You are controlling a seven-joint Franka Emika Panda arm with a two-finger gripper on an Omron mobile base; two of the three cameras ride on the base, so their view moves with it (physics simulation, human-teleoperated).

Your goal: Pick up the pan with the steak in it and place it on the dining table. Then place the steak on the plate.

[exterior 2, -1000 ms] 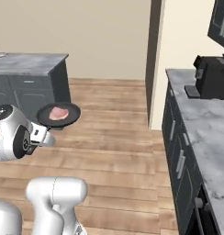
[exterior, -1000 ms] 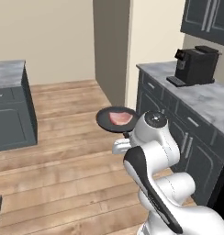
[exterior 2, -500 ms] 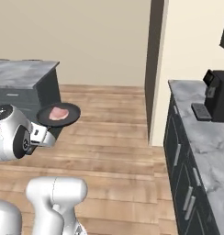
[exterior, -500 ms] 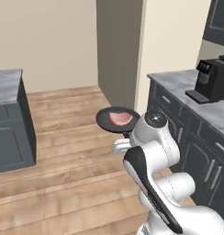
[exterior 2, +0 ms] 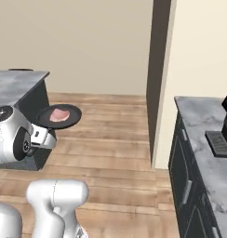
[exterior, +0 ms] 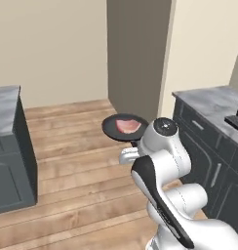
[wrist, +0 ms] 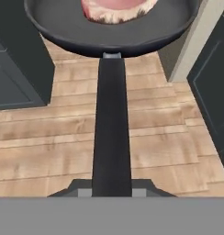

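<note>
— While the base carries it, where is the pan [exterior: 124, 128]?

— Held level over the wood floor [exterior: 77, 171], so the steak [exterior: 127, 125] stays put in its middle.

— And the gripper [wrist: 112, 192]?

— Its fingers are clamped tight on the handle's end; the marble table [exterior 2: 15, 86] lies off to one side.

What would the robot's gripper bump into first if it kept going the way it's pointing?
Its own load: the gripper is shut on the pan handle, with the steak inside. Beyond the pan, probably the beige wall, though depth is unclear.
</note>
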